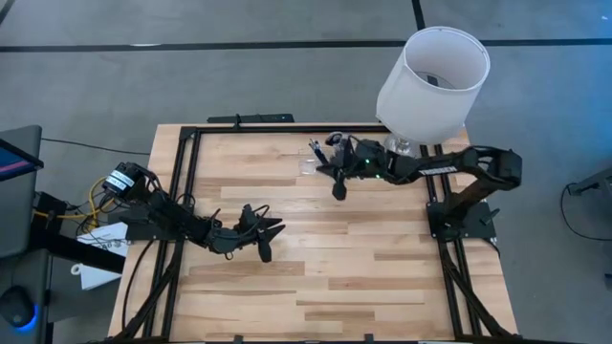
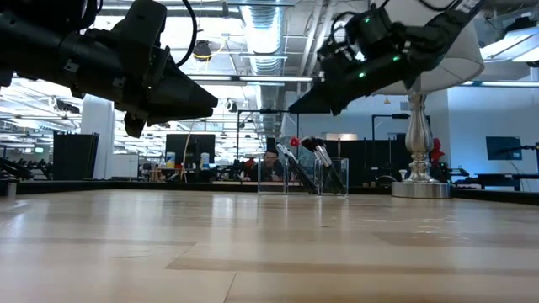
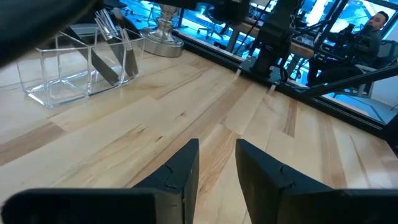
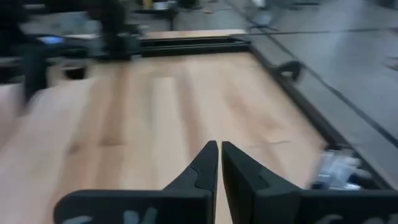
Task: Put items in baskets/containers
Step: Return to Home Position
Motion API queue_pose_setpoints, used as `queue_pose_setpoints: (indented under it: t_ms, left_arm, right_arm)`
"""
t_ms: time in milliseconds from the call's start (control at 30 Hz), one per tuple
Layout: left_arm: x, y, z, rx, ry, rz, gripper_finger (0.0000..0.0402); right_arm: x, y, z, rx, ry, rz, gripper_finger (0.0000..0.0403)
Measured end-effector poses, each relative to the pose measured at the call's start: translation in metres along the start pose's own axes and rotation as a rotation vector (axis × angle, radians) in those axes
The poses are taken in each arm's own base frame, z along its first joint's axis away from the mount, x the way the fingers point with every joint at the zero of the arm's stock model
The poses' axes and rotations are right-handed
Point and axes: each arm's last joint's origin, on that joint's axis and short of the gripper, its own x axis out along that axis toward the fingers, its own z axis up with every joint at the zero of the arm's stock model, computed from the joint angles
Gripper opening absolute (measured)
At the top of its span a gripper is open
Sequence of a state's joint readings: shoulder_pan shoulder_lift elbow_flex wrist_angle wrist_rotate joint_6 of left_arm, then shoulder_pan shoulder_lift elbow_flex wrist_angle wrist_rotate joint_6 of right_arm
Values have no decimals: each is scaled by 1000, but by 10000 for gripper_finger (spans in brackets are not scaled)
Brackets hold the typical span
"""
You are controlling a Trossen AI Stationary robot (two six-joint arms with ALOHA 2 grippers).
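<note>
A clear organizer (image 1: pixel 312 162) stands on the wooden table near its far edge. Several slim dark brushes (image 2: pixel 324 171) lean inside it, heads up, handles down. My right gripper (image 1: pixel 338 191) hangs shut above the table, just near of the organizer (image 4: pixel 336 169), with nothing between its fingers (image 4: pixel 219 152). My left gripper (image 1: pixel 270 232) hovers open over the table's left middle, also with nothing in it (image 3: pixel 217 155); the organizer (image 3: pixel 81 71) lies well beyond it. In the low view both grippers (image 2: pixel 206 105) (image 2: pixel 295 108) float well above the tabletop.
A lamp with a big white shade (image 1: pixel 435 81) and a silver foot (image 2: pixel 418 189) stands at the far right corner, close behind my right arm. A black frame rail (image 1: pixel 287 129) runs around the table. Bare wood (image 1: pixel 363 268) fills the near half. People sit in the room beyond (image 3: pixel 376 22).
</note>
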State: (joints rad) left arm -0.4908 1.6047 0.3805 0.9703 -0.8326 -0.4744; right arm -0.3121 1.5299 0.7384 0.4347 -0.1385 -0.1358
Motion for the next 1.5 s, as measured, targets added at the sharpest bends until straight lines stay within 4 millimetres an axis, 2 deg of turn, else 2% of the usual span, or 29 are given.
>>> queue_pose_setpoints:
  t_ms: [100, 233, 500, 667, 833, 967, 1133, 1367, 1500]
  left_arm:
    - [0, 0, 0, 1, 0, -1, 102]
    - [0, 0, 0, 2, 1, -2, 102]
    - [2, 1, 6, 93, -51, 25, 102]
    - [6, 8, 35, 96, -149, 31, 102]
    - [10, 21, 74, 36, -200, -171, 101]
    - [8, 29, 85, 71, -154, -266, 98]
    - [-4, 34, 85, 132, -42, -243, 90]
    - [-43, 50, 77, 117, -114, -239, 62]
    - [-62, 62, 68, 115, -154, -273, 41]
  right_arm:
    - [-10, 13, -6, -11, -25, 87, 4]
    - [-27, 23, -23, 37, -43, 114, 1]
    - [-61, 40, -62, 67, -97, 41, 0]
    - [-80, 41, -68, 87, -213, 19, 1]
    - [-91, 42, -77, 86, -246, 18, 1]
    - [-96, 44, -78, 84, -264, 23, 1]
    - [-106, 47, -79, 77, -322, 34, 1]
    - [-128, 47, -90, 79, -407, 2, 0]
    - [-131, 48, -90, 82, -400, 8, 1]
